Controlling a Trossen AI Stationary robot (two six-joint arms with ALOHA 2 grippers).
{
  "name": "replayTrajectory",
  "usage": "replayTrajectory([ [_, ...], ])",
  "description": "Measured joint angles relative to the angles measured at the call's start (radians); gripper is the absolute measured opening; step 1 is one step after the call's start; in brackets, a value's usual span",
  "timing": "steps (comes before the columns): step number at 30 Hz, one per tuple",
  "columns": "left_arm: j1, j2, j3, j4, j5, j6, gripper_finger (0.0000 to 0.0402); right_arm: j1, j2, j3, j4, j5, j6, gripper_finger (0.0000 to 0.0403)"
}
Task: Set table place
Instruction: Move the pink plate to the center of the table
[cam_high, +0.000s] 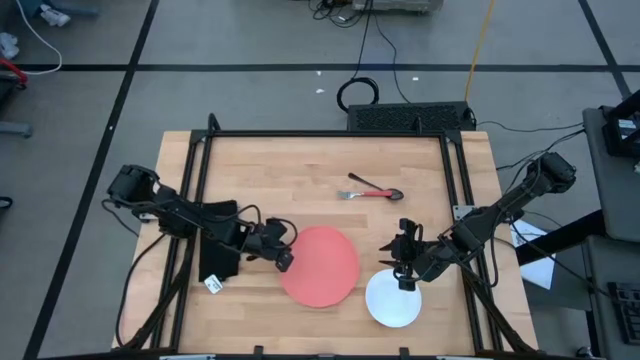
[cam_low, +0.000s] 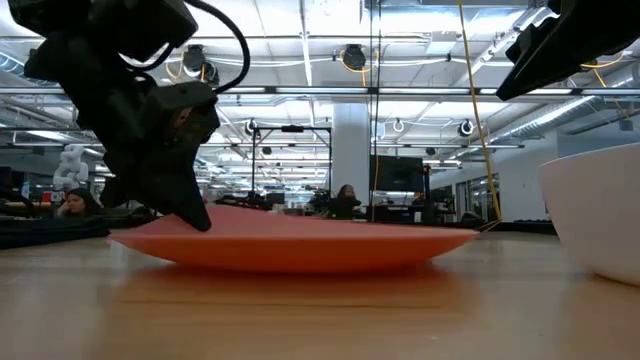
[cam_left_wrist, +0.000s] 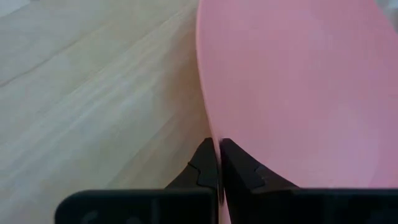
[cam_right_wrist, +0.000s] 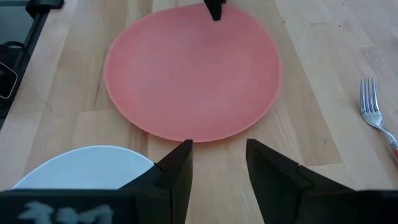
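Light-wood planks make up the desk (cam_high: 300, 165), which has black frame rails across it. On its near half lies a salmon-pink plate (cam_high: 320, 265), flat on the wood. The left end effector (cam_high: 284, 260) is at the plate's left rim, and its fingers (cam_left_wrist: 208, 168) are clenched on that thin edge (the left wrist view shows the rim running right between the two dark tips). In the low view the same end effector (cam_low: 190, 205) comes down onto the plate's (cam_low: 300, 240) edge, and the plate sits level on the desk.

Just right of the plate is a white bowl (cam_high: 393, 299), near the desk's front edge. The right end effector (cam_high: 404, 268) hovers over the bowl's far rim with its fingers apart and nothing between them; in the right wrist view they frame bare wood between the bowl (cam_right_wrist: 81, 165) and the plate (cam_right_wrist: 193, 74).

Farther back, well apart from the plate, lie a red-handled fork (cam_high: 362, 193) and a dark spoon (cam_high: 378, 187) crossing it.
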Motion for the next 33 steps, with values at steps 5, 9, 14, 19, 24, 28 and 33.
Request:
replayTrajectory([
  [5, 0.000, 0.026, 0.001, 0.009, -0.004, 0.020, 0.0004, 0.000, 0.000, 0.000, 0.000, 0.000, 0.000, 0.0141],
  [9, 0.000, 0.027, 0.001, 0.010, -0.004, 0.025, 0.0004, 0.000, 0.000, 0.000, 0.000, 0.000, 0.000, 0.0141],
  [14, -0.001, 0.027, 0.001, 0.010, -0.005, 0.031, 0.0004, 0.000, 0.000, 0.000, 0.000, 0.000, 0.000, 0.0141],
  [19, -0.001, 0.028, -0.001, 0.008, -0.013, 0.047, 0.0030, 0.000, 0.000, 0.000, 0.000, 0.000, 0.000, 0.0141],
  [24, -0.001, 0.028, -0.001, 0.004, -0.020, 0.068, 0.0043, 0.000, 0.000, 0.000, 0.000, 0.000, 0.000, 0.0141],
  [28, -0.001, 0.028, -0.001, 0.005, -0.020, 0.092, 0.0043, 0.000, 0.000, 0.000, 0.000, 0.000, 0.000, 0.0141],
  [33, -0.001, 0.028, -0.001, 0.011, -0.027, 0.127, 0.0051, 0.000, 0.000, 0.000, 0.000, 0.000, 0.000, 0.0141],
])
